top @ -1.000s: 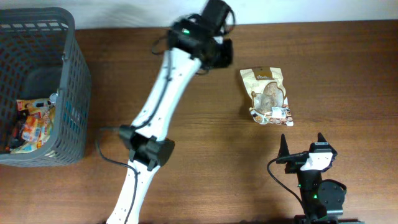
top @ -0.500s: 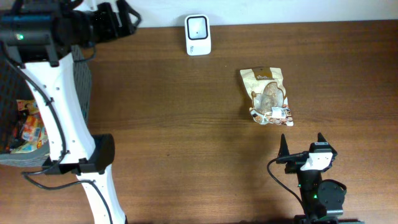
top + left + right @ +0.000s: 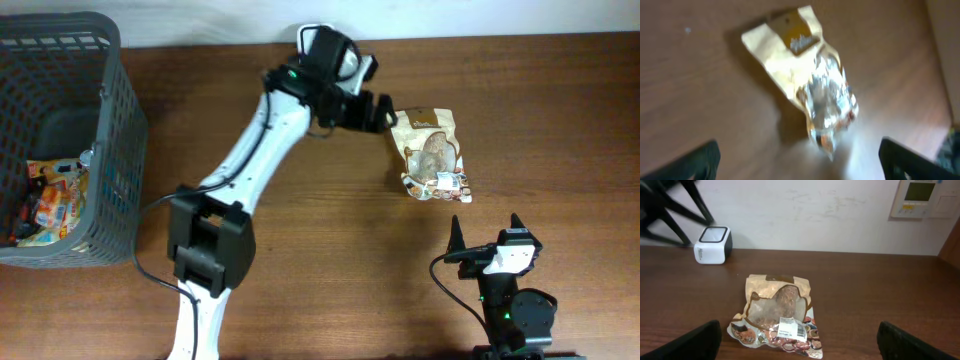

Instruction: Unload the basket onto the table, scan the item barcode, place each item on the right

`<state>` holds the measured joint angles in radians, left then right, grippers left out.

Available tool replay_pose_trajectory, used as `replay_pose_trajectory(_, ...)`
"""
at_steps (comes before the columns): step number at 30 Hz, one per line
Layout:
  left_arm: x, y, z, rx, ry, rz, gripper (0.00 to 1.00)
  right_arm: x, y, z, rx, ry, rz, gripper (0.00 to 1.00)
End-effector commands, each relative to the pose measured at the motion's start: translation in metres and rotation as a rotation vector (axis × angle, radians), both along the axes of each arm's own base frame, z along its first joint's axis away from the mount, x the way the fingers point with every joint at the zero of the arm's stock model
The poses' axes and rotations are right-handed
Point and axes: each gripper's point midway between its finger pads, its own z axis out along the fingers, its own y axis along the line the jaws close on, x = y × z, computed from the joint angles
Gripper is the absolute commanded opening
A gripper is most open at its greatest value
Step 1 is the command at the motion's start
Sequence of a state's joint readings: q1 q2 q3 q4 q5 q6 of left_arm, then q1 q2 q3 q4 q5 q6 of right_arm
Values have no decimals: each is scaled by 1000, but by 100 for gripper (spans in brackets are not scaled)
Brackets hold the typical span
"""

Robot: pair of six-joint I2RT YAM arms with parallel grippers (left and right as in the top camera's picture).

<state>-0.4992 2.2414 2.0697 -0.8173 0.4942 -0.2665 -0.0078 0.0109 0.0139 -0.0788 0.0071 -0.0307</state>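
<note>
Puts the left gripper, over by the basket half a second back, just beside the snack bag's top-left corner, jaws spread wide, empty. Leaves the bag flat on the table, unmoved, between scanner and right gripper, the latter likewise spread, holding nothing. Counts two arms, one bag on the table, one scanner, one basket.

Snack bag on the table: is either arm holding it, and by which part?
Nothing is held. The bag lies flat on the table; the left gripper hangs open by its top edge, and the right gripper is open, well clear.
</note>
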Motion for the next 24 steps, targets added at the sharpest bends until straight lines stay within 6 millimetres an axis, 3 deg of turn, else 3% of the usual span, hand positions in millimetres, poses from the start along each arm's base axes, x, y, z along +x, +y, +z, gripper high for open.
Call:
replay_pose_trajectory(1, -12, -26, -37, -5, 66, 116, 99, 0, -3, -3, 4, 4, -15, 98)
replay_pose_trajectory(5, -29, -69, -66, -23, 46, 83, 97, 0, -3, -3, 4, 4, -15, 99)
replay_pose_trajectory(7, -34, -78, -83, 15, 50, 126, 96, 0, -3, -3, 4, 4, -15, 98)
replay_pose_trajectory(10, -37, -85, -104, 50, 60, 167, 95, 0, -3, -3, 4, 4, -15, 98)
replay_pose_trajectory(17, -24, -64, -116, 127, 58, 335, 89, 0, -3, -3, 4, 4, -15, 98)
replay_pose_trajectory(21, -34, -90, -116, 39, 95, 270, 86, 0, -3, -3, 4, 4, -15, 98)
replay_pose_trajectory(22, -36, -96, -120, 33, 89, 259, 84, 0, -3, -3, 4, 4, -15, 98)
replay_pose_trajectory(24, -41, -106, -131, 30, 85, 242, 65, 0, -3, -3, 4, 4, -15, 98)
